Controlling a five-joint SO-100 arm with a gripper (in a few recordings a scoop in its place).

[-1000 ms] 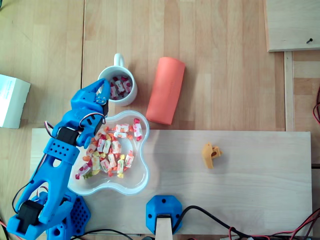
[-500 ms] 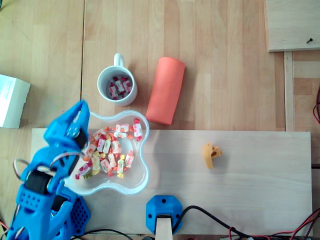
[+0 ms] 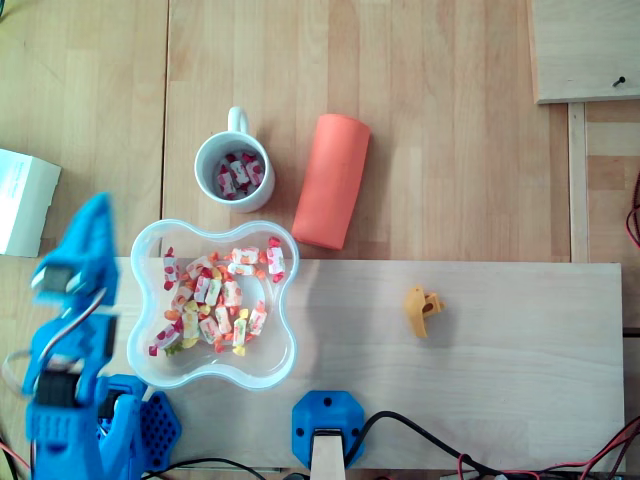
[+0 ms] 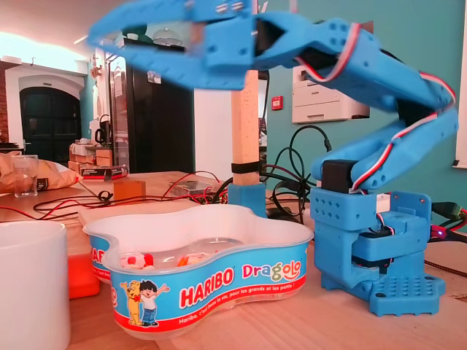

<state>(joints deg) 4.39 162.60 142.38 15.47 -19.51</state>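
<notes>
**Gripper.** The blue gripper (image 3: 94, 207) is left of the clear bowl (image 3: 286, 366) in the overhead view. It is just outside the bowl's left rim and does not touch it. In the fixed view the gripper (image 4: 98, 35) hangs well above the bowl (image 4: 219, 281), level with the top of the picture, and its outline is somewhat blurred. Its 2 fingers run together at the tips, with a gap showing only further back toward the wrist. The pincer reads as closed, and nothing is seen between the fingers.

**Bowl.** It is a wavy-edged transparent tub with a printed blue and red band around its wall. It holds a heap of wrapped candies (image 3: 215, 300) in red, white, yellow and orange. In the fixed view a few candies (image 4: 135, 260) show through the wall.

**Mug.** 1 white mug (image 3: 198, 172) stands just above the bowl in the overhead view, close to the rim but apart from it. Its handle points away from the bowl, and several wrapped candies lie inside it. In the fixed view the mug (image 4: 29, 284) is at the bowl's left, in the foreground.

**Other items.**
- 1 orange roll (image 3: 332, 180) lies up and to the right of the bowl in the overhead view, beside the mug.
- 1 small orange piece (image 3: 422, 310) lies well to the right of the bowl on the pale board (image 3: 480, 370).
- 1 white box (image 3: 25, 200) sits well to the left of the bowl, beyond the gripper.
- 1 blue mount (image 3: 325, 420) sits just below the bowl's lower right lobe.
- The arm's base (image 4: 379, 248) stands right of the bowl in the fixed view.
</notes>
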